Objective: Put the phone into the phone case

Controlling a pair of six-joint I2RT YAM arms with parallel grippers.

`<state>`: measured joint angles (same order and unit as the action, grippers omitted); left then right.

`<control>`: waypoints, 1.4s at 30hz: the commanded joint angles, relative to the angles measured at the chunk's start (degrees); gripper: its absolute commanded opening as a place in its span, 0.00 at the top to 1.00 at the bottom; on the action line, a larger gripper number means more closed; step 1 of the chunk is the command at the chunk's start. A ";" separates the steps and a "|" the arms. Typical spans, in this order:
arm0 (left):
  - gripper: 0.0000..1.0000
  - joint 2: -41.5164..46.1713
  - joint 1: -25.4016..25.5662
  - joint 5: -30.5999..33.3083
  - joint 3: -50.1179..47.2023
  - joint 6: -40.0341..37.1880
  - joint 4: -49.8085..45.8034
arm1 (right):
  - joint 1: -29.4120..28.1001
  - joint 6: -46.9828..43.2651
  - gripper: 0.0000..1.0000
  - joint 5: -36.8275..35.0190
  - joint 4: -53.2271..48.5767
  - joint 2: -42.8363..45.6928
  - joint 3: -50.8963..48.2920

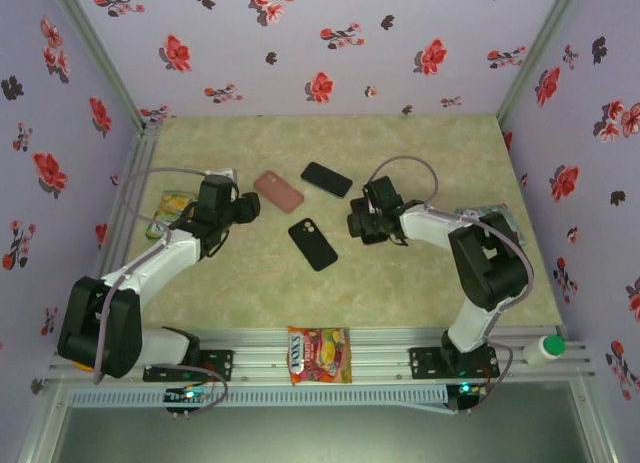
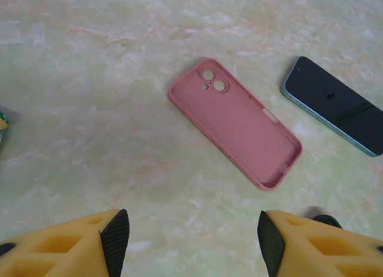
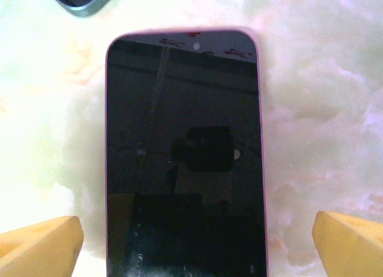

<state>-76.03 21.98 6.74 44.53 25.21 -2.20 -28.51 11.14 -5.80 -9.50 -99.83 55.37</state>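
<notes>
While the L gripper (image 2: 192, 241) hangs over the table (image 2: 90, 109) w/ fingers (image 2: 114, 238) apart and nothing btwn them, the pink case (image 2: 236, 130) lies flat just ahead of it. The case is open side up, empty, w/ camera cutouts at its far end. A teal phone (image 2: 335, 106) lies screen up beside the case, on its right in the L wrist view, not touching it.

R gripper (image 3: 197, 247) has its fingers (image 3: 42, 247) spread wide, one on each side of the near end of the phone (image 3: 185, 157). A strip of table shows btwn each finger and the phone's edge, so no grip. The phone is dark, pink-rimmed, screen up, flat on the table and well apart from the case.

From the top cam, the case sits by the L gripper, the teal phone is farther back at mid-table, and the phone is nearer the arm bases. A snack pack (image 1: 320, 355) lies on the front rail.
</notes>
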 commanded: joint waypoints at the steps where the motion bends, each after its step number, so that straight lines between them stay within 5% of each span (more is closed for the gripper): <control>1: 0.37 -1.03 0.43 -0.45 1.46 0.86 0.26 | -0.51 0.12 0.01 -1.67 -2.09 -2.03 2.29; 10: 0.40 -2.46 0.37 -0.30 2.25 0.50 -0.53 | -0.67 0.05 0.01 -3.76 -2.82 -5.83 4.83; 18: 0.41 -2.28 0.42 -0.25 3.31 -0.05 -1.56 | -0.67 0.03 0.16 -2.75 -4.53 -7.76 6.80; 34: 0.42 -1.76 0.43 -0.22 4.60 -0.60 -4.04 | -0.67 0.03 0.13 -0.56 -7.09 -6.49 5.34; 42: 0.42 -1.06 0.36 -0.06 4.77 -0.78 -4.47 | -0.67 -0.74 0.21 1.66 -7.82 -6.08 4.98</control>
<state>-78.04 21.98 6.76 47.97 25.17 -5.30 -29.15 10.98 -5.69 -12.97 -106.30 61.45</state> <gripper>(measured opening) 0.577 0.796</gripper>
